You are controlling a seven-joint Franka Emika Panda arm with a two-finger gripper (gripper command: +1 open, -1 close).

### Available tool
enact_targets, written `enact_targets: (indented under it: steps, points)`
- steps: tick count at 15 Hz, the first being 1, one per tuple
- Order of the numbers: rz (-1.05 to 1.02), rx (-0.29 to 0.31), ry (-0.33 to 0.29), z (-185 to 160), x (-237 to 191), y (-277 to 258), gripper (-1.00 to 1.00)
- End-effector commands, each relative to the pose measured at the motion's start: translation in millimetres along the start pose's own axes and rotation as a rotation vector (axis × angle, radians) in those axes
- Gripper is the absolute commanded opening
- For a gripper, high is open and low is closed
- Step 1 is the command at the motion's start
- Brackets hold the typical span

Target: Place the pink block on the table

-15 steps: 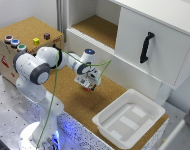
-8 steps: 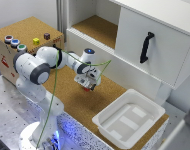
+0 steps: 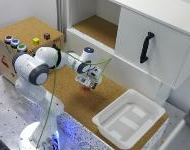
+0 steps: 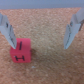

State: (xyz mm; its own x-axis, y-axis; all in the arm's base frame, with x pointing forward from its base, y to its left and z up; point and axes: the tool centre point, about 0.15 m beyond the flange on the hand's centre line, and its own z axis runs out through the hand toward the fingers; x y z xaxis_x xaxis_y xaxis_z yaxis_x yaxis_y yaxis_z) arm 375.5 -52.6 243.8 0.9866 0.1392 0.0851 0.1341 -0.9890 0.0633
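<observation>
The pink block (image 4: 21, 51) is a small reddish cube with dark markings, lying on the speckled cork table (image 4: 45, 70). My gripper (image 4: 39, 46) is open, its fingers spread wide. The block sits close beside one finger (image 4: 7, 29) and well apart from the other finger (image 4: 74, 31). In the exterior view the gripper (image 3: 88, 84) hangs low over the table (image 3: 70, 100) in front of the cabinet. The pink block (image 3: 87, 89) shows as a red speck right under it.
A white tray (image 3: 145, 131) stands on the table toward the exterior view's right. A cork-topped box (image 3: 25, 50) with coloured buttons, a yellow cube (image 3: 36, 41) and a dark cube (image 3: 47, 36) is at the left. The white cabinet (image 3: 145, 65) rises behind.
</observation>
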Motion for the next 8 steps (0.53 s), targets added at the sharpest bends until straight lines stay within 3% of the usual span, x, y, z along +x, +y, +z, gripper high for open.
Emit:
enact_targets:
  steps: [1, 2, 3, 8]
  points:
    - [0.0, 0.073, -0.055, 15.1, -3.6, 47.9, 1.0]
    - [0.0, 0.079, -0.067, 21.8, -2.8, 49.5, 1.0]
    - [0.003, 0.082, -0.065, 25.9, -1.5, 50.2, -1.0]
    - [-0.032, 0.104, -0.049, 39.2, 6.4, 32.6, -1.0]
